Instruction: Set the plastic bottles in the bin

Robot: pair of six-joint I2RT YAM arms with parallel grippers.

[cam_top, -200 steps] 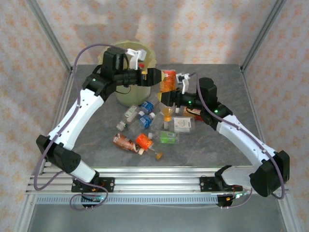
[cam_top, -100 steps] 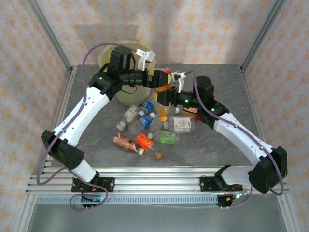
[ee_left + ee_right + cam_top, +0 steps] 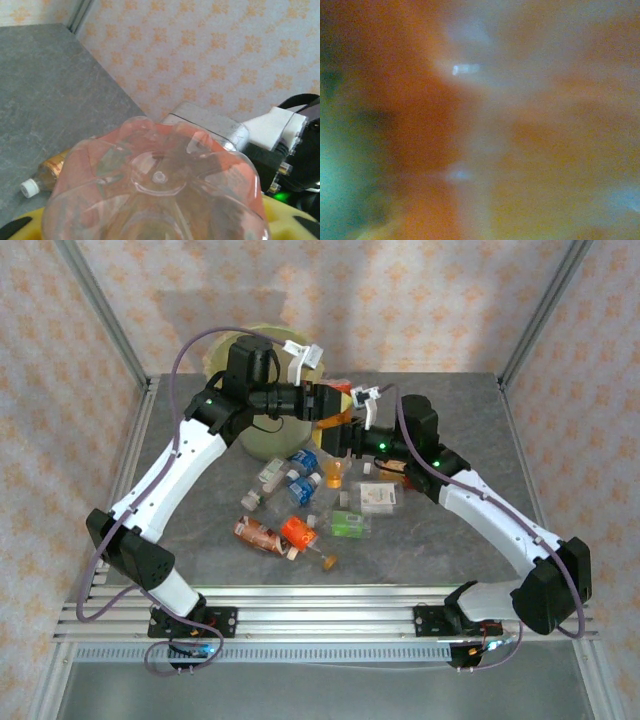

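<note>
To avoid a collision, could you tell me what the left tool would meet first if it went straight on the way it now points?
The clear plastic bottle with an orange label: its base sits directly before the left tool. Whether they already touch is unclear.

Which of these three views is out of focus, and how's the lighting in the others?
Right wrist view: blurred throughout, an orange and pale smear with nothing resolvable. Left wrist view: the clear bottle, base close to the lens, looks soft, while the patterned wall behind is sharper. Top external view: sharp and evenly lit, with a faint shadow on the wall above the bin.
</note>
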